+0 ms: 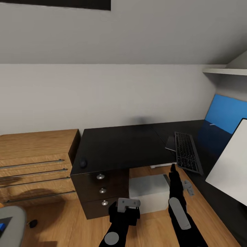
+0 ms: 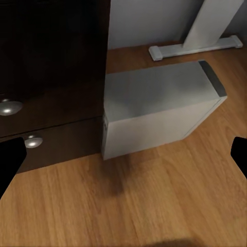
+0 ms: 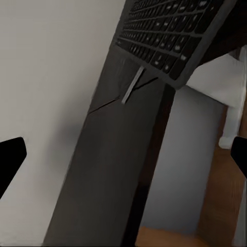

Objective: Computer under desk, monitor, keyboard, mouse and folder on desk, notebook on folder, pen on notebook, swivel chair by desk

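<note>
Black desk [image 1: 123, 147] under sloped wall, keyboard [image 1: 186, 151] overhanging its edge, computer [image 1: 151, 192] beneath, both grippers spread apart

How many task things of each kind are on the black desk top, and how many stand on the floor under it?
On the desk:
keyboard: 1
mouse: 1
notebook: 1
monitor: 1
On the floor under the desk:
computer: 1
Total: 5
</note>
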Controlling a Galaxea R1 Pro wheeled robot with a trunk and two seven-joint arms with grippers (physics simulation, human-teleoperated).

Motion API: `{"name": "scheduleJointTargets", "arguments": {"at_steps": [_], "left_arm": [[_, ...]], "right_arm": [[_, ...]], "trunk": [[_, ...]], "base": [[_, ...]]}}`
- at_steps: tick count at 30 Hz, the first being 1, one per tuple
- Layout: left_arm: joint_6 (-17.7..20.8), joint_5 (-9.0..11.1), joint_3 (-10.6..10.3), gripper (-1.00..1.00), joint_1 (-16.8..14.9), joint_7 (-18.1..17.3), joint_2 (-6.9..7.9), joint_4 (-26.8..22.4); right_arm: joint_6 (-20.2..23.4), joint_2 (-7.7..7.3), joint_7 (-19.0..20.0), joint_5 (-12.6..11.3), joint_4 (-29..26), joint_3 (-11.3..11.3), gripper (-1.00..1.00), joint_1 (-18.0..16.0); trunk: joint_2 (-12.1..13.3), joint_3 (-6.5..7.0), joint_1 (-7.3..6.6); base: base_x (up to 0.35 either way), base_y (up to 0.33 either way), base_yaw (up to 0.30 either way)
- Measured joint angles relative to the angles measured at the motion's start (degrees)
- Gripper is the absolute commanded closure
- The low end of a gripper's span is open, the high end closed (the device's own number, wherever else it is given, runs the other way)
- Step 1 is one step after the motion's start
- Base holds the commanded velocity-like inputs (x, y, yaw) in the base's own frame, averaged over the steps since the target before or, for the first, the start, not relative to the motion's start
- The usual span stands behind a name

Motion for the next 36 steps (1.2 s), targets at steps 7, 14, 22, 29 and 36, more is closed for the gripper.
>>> {"name": "scheduleJointTargets", "arguments": {"at_steps": [7,14,22,29,36], "left_arm": [[0.0,0.0,-0.1,-1.00,0.0,0.0,0.00,0.1],[0.0,-0.1,-1.4,-1.00,0.0,-0.2,0.00,0.2],[0.0,-0.1,-2.4,-1.00,0.0,0.0,0.00,0.2],[-0.1,-0.2,-2.2,-1.00,0.0,-0.1,0.00,-1.4],[0.0,-0.1,-2.2,-1.00,0.0,1.2,0.00,-2.2]], "right_arm": [[0.0,0.11,-0.1,4.9,-0.1,0.1,-1.00,0.0],[0.0,-0.04,-0.4,5.6,-2.8,0.0,-1.00,0.1],[0.0,-0.12,-0.4,5.8,-3.2,-0.1,-1.00,0.1],[0.4,0.60,-0.3,5.4,-4.1,-0.3,-1.00,0.7],[0.1,0.66,0.1,4.3,-6.4,-0.3,-1.00,1.4]], "trunk": [[0.0,0.00,0.00],[0.0,0.00,-0.03],[0.0,0.00,-0.01],[0.0,0.00,0.00],[0.0,0.00,0.00]], "base": [[0.001,0.000,0.000],[0.183,0.000,0.000],[0.131,0.000,0.000],[0.007,0.000,0.000],[0.000,0.000,0.000]]}}
